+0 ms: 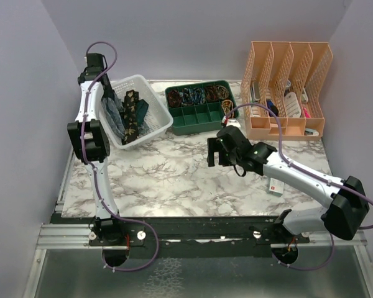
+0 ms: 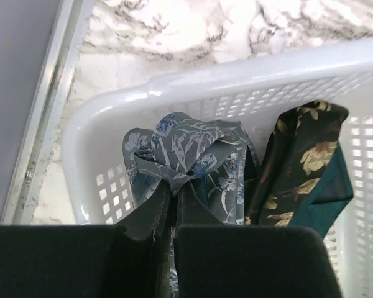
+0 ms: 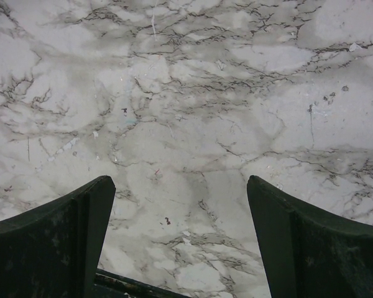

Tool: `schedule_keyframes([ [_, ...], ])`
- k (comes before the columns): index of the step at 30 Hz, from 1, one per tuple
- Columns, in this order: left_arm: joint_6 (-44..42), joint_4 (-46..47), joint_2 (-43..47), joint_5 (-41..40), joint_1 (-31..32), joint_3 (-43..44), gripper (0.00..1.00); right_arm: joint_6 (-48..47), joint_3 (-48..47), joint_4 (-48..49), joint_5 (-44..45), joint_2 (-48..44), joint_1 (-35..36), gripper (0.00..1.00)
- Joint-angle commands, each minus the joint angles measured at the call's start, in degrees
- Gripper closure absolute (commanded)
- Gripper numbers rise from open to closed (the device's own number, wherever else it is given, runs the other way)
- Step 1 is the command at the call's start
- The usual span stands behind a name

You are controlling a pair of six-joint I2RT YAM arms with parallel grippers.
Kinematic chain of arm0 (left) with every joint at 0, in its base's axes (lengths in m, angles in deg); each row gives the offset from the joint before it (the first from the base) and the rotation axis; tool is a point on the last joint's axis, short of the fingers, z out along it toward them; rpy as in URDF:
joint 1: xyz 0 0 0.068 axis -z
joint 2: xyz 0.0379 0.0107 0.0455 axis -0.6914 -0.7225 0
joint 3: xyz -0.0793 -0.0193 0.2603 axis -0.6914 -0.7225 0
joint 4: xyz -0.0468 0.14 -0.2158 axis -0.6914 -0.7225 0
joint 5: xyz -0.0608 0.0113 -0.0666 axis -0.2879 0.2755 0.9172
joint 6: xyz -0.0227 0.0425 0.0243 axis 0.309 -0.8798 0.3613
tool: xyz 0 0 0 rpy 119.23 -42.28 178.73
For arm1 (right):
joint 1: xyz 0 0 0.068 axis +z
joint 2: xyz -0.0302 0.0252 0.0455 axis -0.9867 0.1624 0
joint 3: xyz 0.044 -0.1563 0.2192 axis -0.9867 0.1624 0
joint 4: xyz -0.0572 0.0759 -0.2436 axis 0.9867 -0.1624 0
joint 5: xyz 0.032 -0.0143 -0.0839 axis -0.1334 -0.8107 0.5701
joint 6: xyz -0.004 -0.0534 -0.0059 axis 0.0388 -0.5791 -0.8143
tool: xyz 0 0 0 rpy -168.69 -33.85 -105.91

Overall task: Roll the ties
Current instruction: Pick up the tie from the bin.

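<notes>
I see my left gripper pinched onto the blue-grey patterned fabric tie inside the white plastic mesh basket; right gripper gapes wide over marble tabletop. Tie's length hidden behind fingers

The blue-grey patterned tie is soft cloth with a faint sheen, the white basket glossy perforated plastic, the bench smooth, marble-veined and slightly scuffed.

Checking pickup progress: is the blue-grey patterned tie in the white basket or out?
In: the blue-grey patterned fabric tie lies bunched inside the white plastic basket, jaws of the left gripper shut on it.
</notes>
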Motion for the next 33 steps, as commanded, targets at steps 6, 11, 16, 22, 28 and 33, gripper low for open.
schedule_keyframes([
  [6,1.7,0.1,6.8,6.8,-0.9,4.9,1.0,0.5,-1.1,-0.9,-1.8,1.7,0.1,0.07],
  [11,1.9,-0.7,10.2,14.7,-2.5,8.0,1.0,0.3,-1.5,0.5,-3.8,2.2,0.0,0.06],
  [16,2.3,0.7,13.0,19.5,-4.2,6.9,0.98,0.3,-1.2,0.4,-3.9,1.9,0.1,0.06],
  [22,2.9,2.2,9.9,25.5,-4.3,0.7,0.32,1.0,-0.6,0.4,-4.4,1.5,0.1,0.06],
  [28,2.6,0.7,8.3,24.9,-3.4,-3.8,0.29,1.0,0.0,-0.3,-3.9,1.1,0.1,0.05],
  [33,0.9,0.7,13.0,16.4,-2.5,-12.4,0.25,1.3,0.5,0.8,-4.5,1.9,0.1,0.04],
])
